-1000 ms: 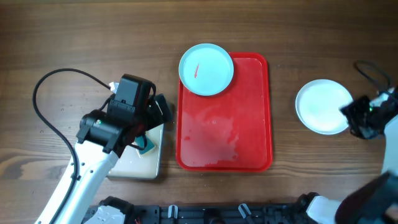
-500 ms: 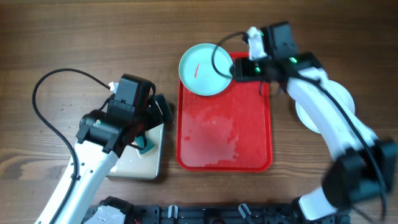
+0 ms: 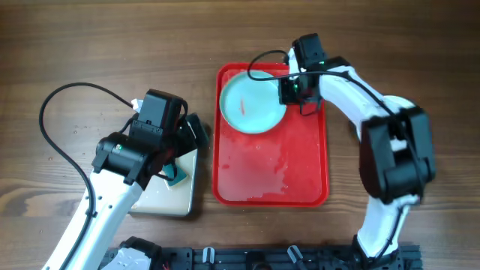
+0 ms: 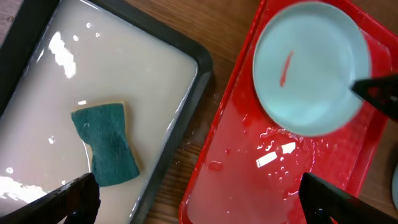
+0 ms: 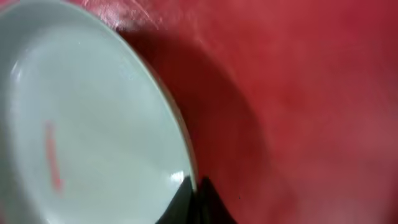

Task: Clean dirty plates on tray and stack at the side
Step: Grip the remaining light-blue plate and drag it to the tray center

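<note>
A pale blue plate with a small red smear lies in the far left part of the red tray. My right gripper is shut on the plate's right rim. In the right wrist view its dark fingertips pinch the rim of the plate over the wet tray. My left gripper is open and empty, above the gap between the beige tray and the red tray. The plate shows at the upper right of the left wrist view. The other plate is partly hidden behind my right arm.
A dark-rimmed beige tray holds milky water and a teal sponge; it stands left of the red tray. The red tray's floor is wet. A black cable loops over the table at the left.
My right arm has swung in from the right side of the table and closed on the plate's rim. The plate has slid from overhanging the tray's corner fully into the tray. The left arm is still.
</note>
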You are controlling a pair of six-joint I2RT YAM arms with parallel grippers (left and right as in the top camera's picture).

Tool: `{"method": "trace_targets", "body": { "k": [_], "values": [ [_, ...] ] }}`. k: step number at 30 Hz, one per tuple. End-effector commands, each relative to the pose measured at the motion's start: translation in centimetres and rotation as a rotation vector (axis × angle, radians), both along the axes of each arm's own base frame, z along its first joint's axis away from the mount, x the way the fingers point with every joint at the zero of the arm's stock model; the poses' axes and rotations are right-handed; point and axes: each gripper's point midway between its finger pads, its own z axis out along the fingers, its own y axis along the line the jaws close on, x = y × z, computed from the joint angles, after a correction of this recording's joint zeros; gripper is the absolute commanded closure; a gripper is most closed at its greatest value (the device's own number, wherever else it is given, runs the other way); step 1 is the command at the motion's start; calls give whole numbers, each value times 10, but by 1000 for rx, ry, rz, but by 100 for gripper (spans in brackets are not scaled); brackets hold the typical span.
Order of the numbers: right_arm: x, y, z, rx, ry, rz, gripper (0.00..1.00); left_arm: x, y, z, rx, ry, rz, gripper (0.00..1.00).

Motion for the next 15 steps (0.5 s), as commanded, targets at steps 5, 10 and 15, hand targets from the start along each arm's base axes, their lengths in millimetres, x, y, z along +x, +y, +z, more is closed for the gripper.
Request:
{"method": "trace_targets", "body": {
  "k": [5,10,15],
  "values": [
    [-83,-50,106,-96,54,-219,96,3,-1,6,-13,-16,1,0],
    [-133,-45,35,-49,240,-229,96,3,-1,6,-13,-16,1,0],
    [-137,-34,-1,31,204,-177,96,3,-1,6,-13,-16,1,0]
  ]
}}
